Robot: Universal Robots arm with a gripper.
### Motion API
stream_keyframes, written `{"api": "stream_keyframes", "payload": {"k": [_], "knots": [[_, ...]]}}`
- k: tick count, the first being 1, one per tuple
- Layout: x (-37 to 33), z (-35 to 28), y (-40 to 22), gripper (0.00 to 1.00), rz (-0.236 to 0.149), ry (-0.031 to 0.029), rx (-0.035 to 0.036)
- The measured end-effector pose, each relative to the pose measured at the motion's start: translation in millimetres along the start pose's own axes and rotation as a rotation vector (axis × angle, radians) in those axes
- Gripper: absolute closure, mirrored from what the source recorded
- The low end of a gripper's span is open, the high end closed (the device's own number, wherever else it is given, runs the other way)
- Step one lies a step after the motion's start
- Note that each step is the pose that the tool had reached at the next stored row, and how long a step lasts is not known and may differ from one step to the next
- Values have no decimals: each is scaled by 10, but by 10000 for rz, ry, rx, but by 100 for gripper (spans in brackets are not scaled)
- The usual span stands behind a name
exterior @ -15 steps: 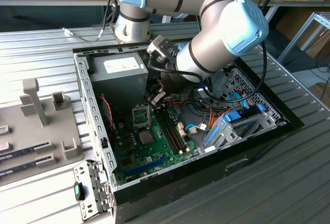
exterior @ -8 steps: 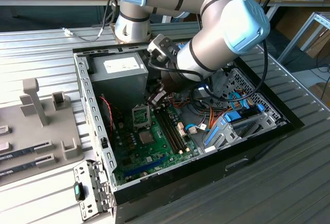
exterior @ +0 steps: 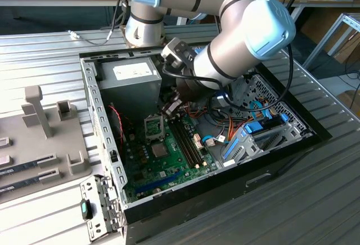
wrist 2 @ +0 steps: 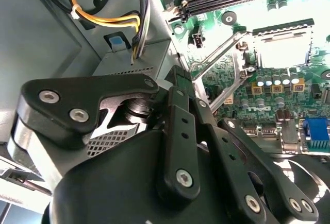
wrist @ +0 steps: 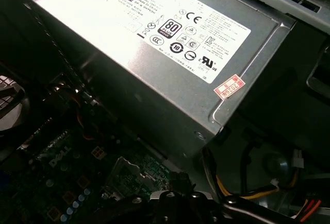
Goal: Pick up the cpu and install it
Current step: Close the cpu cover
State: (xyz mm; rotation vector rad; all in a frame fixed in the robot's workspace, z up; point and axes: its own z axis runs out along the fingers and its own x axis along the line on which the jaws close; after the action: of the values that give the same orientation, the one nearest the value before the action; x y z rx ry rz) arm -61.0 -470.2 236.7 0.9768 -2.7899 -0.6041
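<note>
Tabletop (exterior: 45, 53) of ribbed grey metal carries an open black computer case (exterior: 292, 146) in the exterior view. The arm reaches into it, and its black pincer (exterior: 171, 107) hangs just above the green motherboard (exterior: 169, 169), beside the dull grey power-supply box (exterior: 128, 79) and near the square socket (exterior: 154, 125).

In the second wrist view, the pincer's (wrist 2: 178, 77) matte black links run together toward the tips. They are closed, holding nothing. Beyond them the thin metal socket frame (wrist 2: 221, 64) stands tilted up. A pale, glaring flat square (wrist 2: 283, 49) lies inside the socket's black border; I cannot tell whether it is the cpu.

In the first wrist view, the brushed-steel box (wrist: 170, 74) bears printed labels, with yellow and orange wires (wrist: 247, 193) beside it.
</note>
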Motion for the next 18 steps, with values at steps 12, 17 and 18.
{"api": "stream_keyframes", "payload": {"k": [12, 17, 18], "knots": [[37, -72, -20, 89, -62, -88, -132], [99, -105, -90, 89, -68, -100, -149], [103, -107, -94, 89, -67, -99, -149]]}}
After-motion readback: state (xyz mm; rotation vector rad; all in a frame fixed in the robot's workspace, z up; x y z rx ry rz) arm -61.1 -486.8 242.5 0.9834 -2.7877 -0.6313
